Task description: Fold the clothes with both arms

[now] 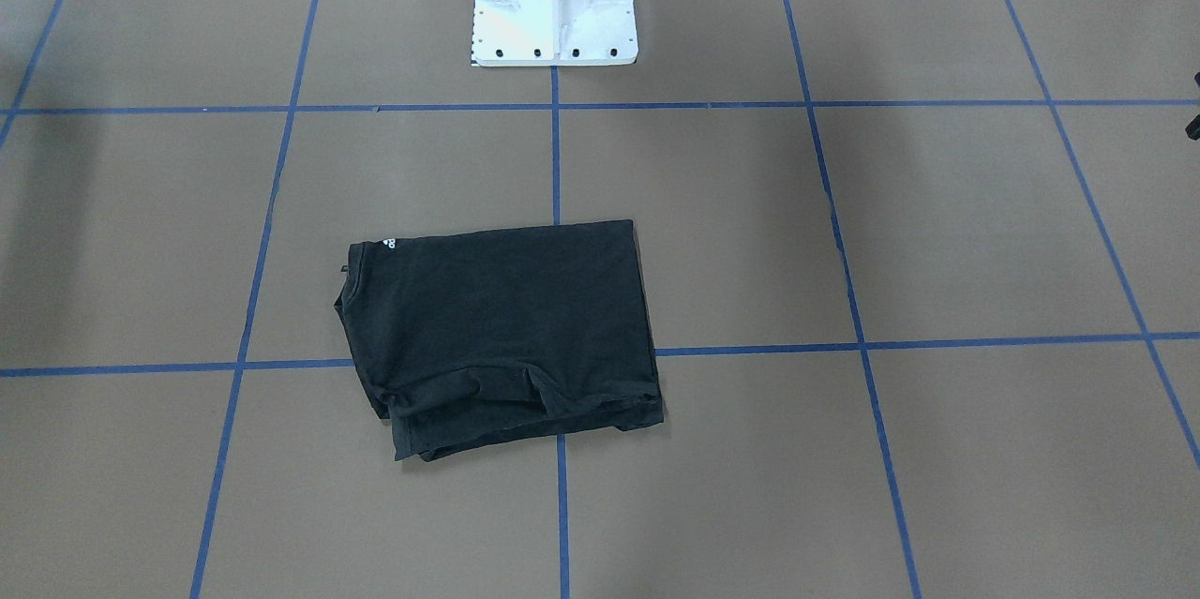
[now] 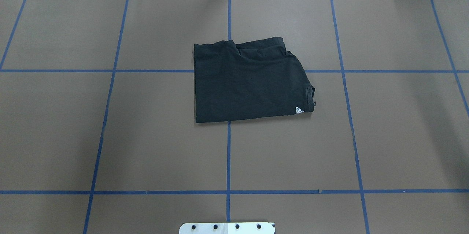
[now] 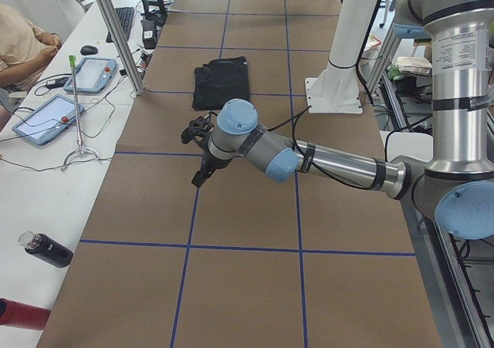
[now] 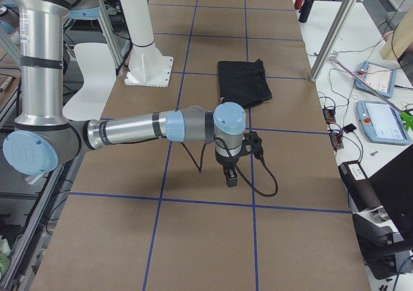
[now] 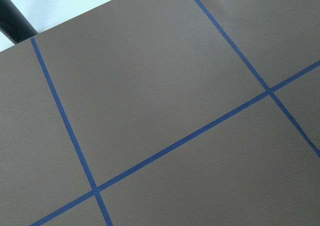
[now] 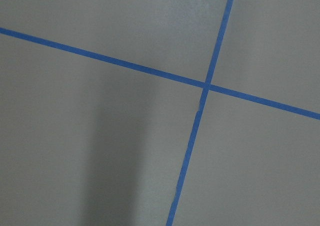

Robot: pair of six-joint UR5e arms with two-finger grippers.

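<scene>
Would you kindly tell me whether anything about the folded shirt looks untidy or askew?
Slightly. The T-shirt sits skewed against the blue tape grid, and its edge farthest from the robot is rumpled, with layers showing unevenly.

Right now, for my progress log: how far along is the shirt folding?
Done: the T-shirt lies folded into a compact rectangle, with layers bunched along its far edge. In hand: nothing; the left gripper and right gripper hang over bare table, apart from it. Left: perhaps neatening that edge.

Silver-grey arms [image 3: 340, 165] wear light-blue joint caps [image 3: 235, 116], black cables [image 4: 277, 186].
</scene>
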